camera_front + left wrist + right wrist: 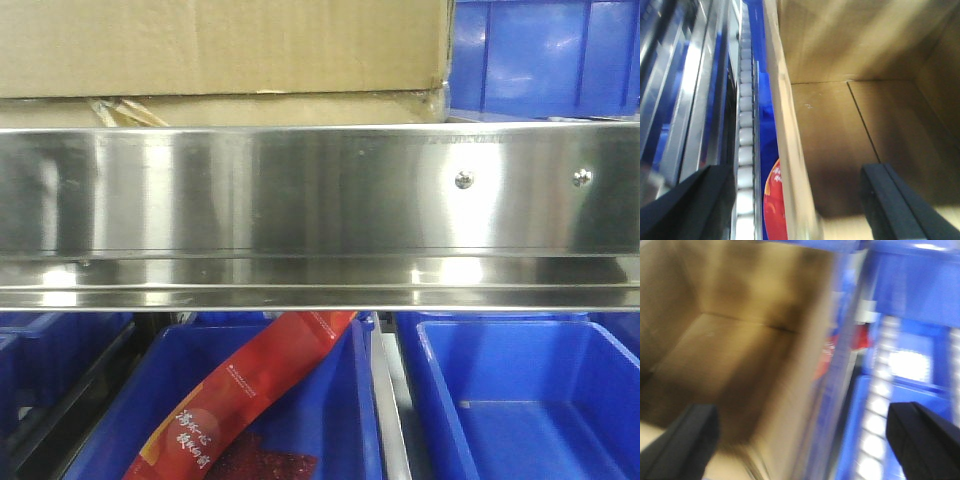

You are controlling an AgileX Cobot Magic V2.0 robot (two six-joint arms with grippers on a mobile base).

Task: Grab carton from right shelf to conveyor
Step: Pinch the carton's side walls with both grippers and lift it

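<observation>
The carton (220,50) is a plain brown box standing on the right shelf (300,190), behind its shiny steel front rail. In the left wrist view my left gripper (797,175) is wide open and straddles the carton's left wall (790,130), with one finger outside it and one finger (890,200) inside the open box. In the blurred right wrist view my right gripper (802,415) is wide open and straddles the carton's right wall (810,390), with one finger inside and one outside. The conveyor is out of view.
Blue plastic bins stand beside the carton (545,55) and under the shelf (520,400). A red packet (240,390) lies in the lower left bin. A track of white rollers (745,125) runs along the carton's left side.
</observation>
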